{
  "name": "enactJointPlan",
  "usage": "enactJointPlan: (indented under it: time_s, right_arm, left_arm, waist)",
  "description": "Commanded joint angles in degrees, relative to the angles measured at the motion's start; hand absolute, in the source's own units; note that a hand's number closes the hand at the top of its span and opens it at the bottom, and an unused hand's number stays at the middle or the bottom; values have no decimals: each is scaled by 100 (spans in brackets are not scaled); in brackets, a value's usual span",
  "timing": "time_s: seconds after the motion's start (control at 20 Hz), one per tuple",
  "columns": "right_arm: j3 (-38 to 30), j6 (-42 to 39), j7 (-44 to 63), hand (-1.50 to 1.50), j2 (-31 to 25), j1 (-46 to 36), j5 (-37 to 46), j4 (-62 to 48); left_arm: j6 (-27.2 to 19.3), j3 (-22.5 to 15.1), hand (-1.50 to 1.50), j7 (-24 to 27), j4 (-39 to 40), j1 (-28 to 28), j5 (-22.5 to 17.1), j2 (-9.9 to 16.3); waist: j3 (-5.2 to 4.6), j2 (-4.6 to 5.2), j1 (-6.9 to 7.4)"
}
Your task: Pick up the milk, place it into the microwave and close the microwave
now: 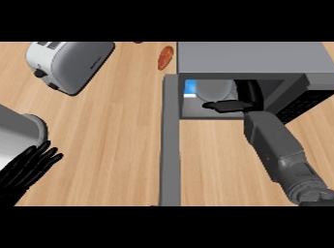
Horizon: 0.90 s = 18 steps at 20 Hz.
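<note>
Blue-and-white milk carton (202,90) inside grey box microwave (255,60), upright, near its left wall. Right hand (226,105) there too, fingers (214,104) beside carton; grip impossible to tell. Door (170,145) open for access. Left hand (26,167) resting open, far left of microwave.

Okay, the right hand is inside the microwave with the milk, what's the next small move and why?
Probably let go and draw the right hand back out. It reaches into the open microwave, its fingers by the milk, which looks well inside the cavity. The door stands swung open toward the robot, so the arm must clear the opening before it can shut. The left hand rests open at the lower left.
</note>
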State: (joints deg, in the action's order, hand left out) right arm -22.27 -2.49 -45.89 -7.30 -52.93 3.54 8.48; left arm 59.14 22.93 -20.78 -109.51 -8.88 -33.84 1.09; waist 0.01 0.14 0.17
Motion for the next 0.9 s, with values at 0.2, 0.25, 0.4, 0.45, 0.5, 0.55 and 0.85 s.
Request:
enactJointPlan:
  time_s: [0.2, 0.25, 0.4, 0.45, 0.5, 0.55, 0.85]
  right_arm:
    - [333, -269, -489, -150, 710, 1158, -27, 392]
    - [394, -322, -403, -150, 605, 1340, 67, 509]
    - [607, -69, -787, -150, 720, 2003, 129, 646]
    - [628, -153, -775, -150, 607, 2209, 216, 721]
    - [583, -135, -632, -150, 564, 2262, 122, 920]
    - [712, -166, -665, -150, 511, 2452, 252, 901]
    - [735, -622, -1004, -150, 176, 3611, 83, 1729]
  left_arm:
    - [-31, -680, -150, 666, 316, 268, 1244, -107]
    - [-173, -970, -150, 923, -25, -182, 1379, -108]
    - [-188, -817, 150, 894, 364, 235, 1514, -108]
    - [-329, -949, 150, 1108, 501, 410, 1789, -109]
    - [-194, -907, 150, 1033, 404, 321, 1772, -109]
    - [-460, -1188, 150, 1137, 483, 521, 2130, -109]
    - [-629, -1415, 150, 1556, 897, 727, 2979, -109]
  waist:
    - [-15, -88, -196]
    - [-20, -128, -249]
    - [-23, -134, -321]
    - [-29, -125, -390]
    - [-29, -147, -392]
    - [-31, -131, -420]
    - [-40, -130, -515]
